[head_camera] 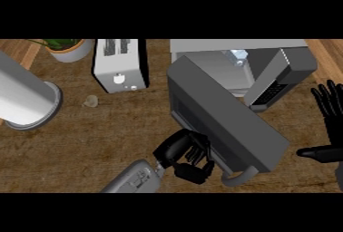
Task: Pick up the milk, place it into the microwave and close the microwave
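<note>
Milk (236,56) inside microwave (298,61), upper right of frame. Open door (227,122) slanting to lower centre. Left hand (179,152) against its outer face, fingers (195,154) curled on nothing. Right hand (328,106) farther, open at right edge.

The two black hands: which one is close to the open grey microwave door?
The left hand, at the view's lower middle, beside the open grey microwave door. The right hand rests open at the right edge, away from it.
</note>
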Robot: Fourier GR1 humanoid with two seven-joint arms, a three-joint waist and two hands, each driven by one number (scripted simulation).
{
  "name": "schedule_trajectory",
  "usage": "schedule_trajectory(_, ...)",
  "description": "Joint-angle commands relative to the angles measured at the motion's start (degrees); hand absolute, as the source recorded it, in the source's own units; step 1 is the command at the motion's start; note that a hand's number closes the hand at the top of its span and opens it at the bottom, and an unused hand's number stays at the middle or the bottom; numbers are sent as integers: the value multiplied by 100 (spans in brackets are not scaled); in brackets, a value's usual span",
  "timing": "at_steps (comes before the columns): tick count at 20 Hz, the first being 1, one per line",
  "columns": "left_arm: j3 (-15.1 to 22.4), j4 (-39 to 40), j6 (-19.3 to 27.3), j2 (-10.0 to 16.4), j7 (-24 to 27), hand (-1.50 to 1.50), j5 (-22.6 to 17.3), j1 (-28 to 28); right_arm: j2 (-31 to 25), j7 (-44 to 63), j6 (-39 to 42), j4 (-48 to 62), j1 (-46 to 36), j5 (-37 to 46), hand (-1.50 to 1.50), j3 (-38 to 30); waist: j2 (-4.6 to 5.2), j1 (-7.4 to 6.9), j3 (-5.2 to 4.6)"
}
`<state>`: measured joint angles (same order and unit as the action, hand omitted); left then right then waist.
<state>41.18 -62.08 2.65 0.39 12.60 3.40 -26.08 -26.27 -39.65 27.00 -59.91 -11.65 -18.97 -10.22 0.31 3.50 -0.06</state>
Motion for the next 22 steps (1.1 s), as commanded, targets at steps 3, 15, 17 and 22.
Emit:
schedule_trajectory(3,968,711,455,-37,-355,-150,-994,-826,-140,301,655,-408,-303,-424,-150,100,72,324,-10)
schedule_trajectory(15,868,453,1289,-37,390,150,-2652,-1730,-263,1017,1088,-1133,-817,-954,-150,457,196,1035,-22)
schedule_trajectory(17,771,574,1320,-38,354,150,-2840,-1997,-258,1014,1115,-1174,-863,-1016,-150,451,249,1163,-7)
schedule_trajectory(22,699,846,1491,-38,441,150,-3177,-2436,-374,1311,1085,-1373,-1152,-1214,-150,436,307,1393,-8)
